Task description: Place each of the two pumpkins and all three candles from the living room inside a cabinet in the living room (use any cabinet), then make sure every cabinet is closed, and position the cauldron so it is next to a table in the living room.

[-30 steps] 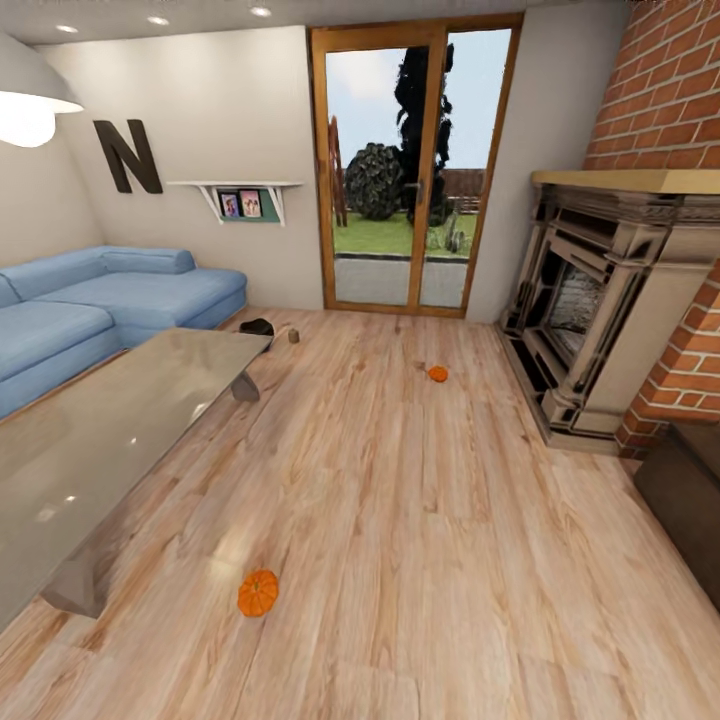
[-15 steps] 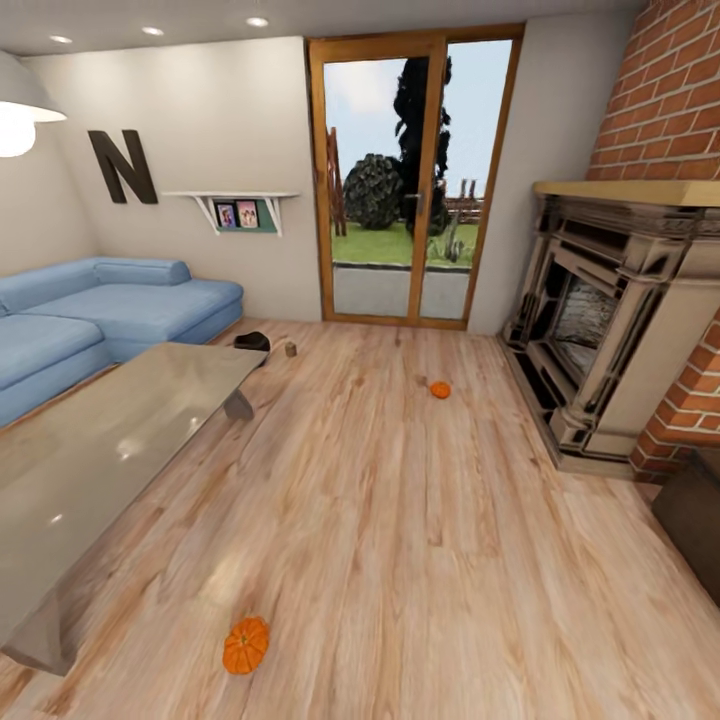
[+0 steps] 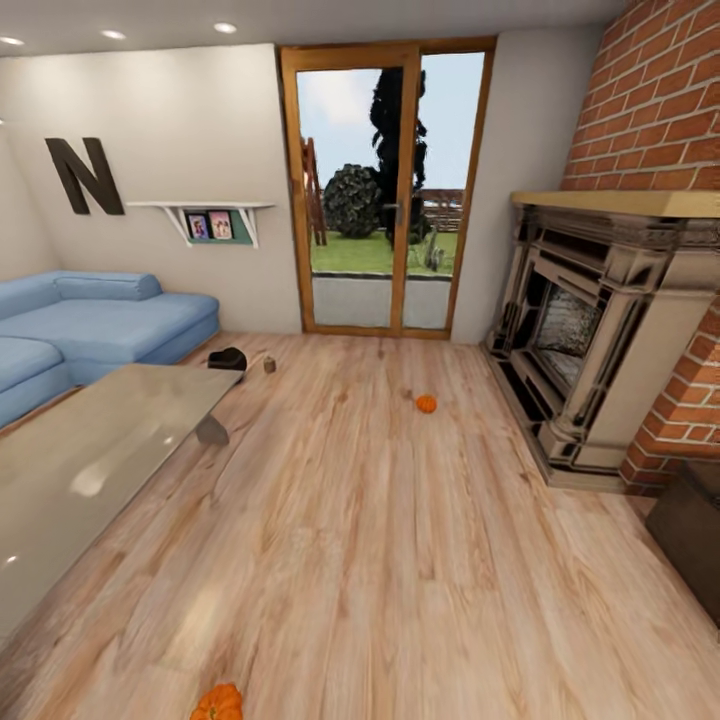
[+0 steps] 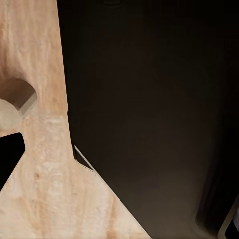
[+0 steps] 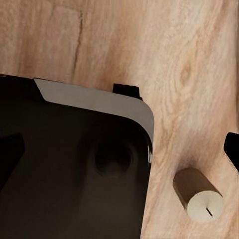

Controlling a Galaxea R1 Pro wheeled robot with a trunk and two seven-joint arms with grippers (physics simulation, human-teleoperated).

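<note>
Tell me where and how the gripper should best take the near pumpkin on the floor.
Probably from above, fingers closing across the round sides of the near pumpkin. It sits low on the wooden floor, squat and ribbed, with open floor around what shows of it, so a side approach gains little.

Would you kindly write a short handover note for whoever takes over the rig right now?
Pincers: whether either is open or shut cannot be told.
Things: near small orange pumpkin on the wood floor at the head view's lower edge; far orange pumpkin near the grey fireplace. Two stubby grey-brown candles stand on the floor; a small one stands beside the black cauldron past the glass table.
Done: nothing stowed.
Left: everything.
</note>
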